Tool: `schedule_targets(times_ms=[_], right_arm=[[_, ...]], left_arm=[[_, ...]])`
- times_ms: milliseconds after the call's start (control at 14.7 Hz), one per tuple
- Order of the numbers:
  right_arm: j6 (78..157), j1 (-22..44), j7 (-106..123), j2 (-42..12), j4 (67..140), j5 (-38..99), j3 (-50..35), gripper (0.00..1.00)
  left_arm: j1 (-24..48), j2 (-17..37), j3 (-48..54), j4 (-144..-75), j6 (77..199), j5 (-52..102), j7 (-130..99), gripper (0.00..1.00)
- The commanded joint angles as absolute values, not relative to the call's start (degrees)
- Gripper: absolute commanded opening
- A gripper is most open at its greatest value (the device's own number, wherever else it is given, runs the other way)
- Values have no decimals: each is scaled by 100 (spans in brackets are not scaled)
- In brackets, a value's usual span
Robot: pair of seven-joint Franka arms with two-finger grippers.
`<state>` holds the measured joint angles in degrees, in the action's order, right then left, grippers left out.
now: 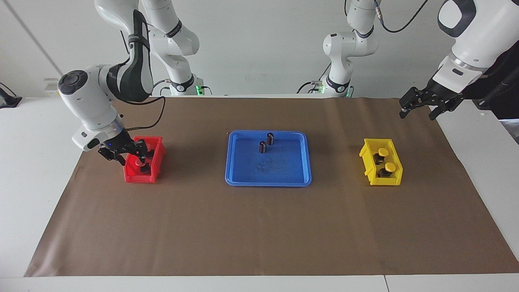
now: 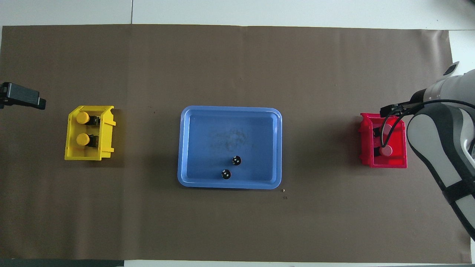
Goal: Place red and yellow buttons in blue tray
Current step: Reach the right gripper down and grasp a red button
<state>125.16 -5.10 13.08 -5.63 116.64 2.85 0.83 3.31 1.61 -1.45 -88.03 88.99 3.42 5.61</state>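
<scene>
Two red buttons (image 2: 387, 128) (image 2: 386, 150) lie in the red bin (image 1: 138, 177), which also shows in the overhead view (image 2: 397, 162). One of them shows in the facing view (image 1: 140, 162). My right gripper (image 1: 130, 157) is low at this bin, open, with both fingers above it. Two yellow buttons (image 1: 382, 152) (image 1: 390, 167) lie in the yellow bin (image 1: 383, 181) and also show in the overhead view (image 2: 82, 118) (image 2: 82, 139). The blue tray (image 1: 267, 178) (image 2: 230, 115) lies mid-mat. My left gripper (image 1: 419, 110) (image 2: 22, 98) waits open and empty, raised over the mat's edge at the left arm's end.
Two dark capless cylinders (image 1: 270, 138) (image 1: 262, 147) stand in the blue tray near its rim nearest the robots, also in the overhead view (image 2: 236, 160) (image 2: 226, 174). A brown mat (image 1: 259, 227) covers the table. The yellow bin (image 2: 89, 155) sits toward the left arm's end.
</scene>
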Motion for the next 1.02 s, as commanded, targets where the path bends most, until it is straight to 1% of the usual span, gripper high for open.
schedule_targets(times_ms=[0,611,814,950], right_arm=[[12998,-536,1450,-334,12233,378,70,68],[13104,-659,1767,-334,12472,378,79,68],[13464,-677,1881,-290,12726,378,79,68],[13474,-677,1925,-290,12744,378,79,66]], left_arm=[[290,-18,-132,-9018,9026,255,650,100],[290,-18,-132,-9018,9026,255,650,100],[290,-18,-132,-9018,9026,255,650,100],[290,-18,-132,-9018,9026,255,650,100]])
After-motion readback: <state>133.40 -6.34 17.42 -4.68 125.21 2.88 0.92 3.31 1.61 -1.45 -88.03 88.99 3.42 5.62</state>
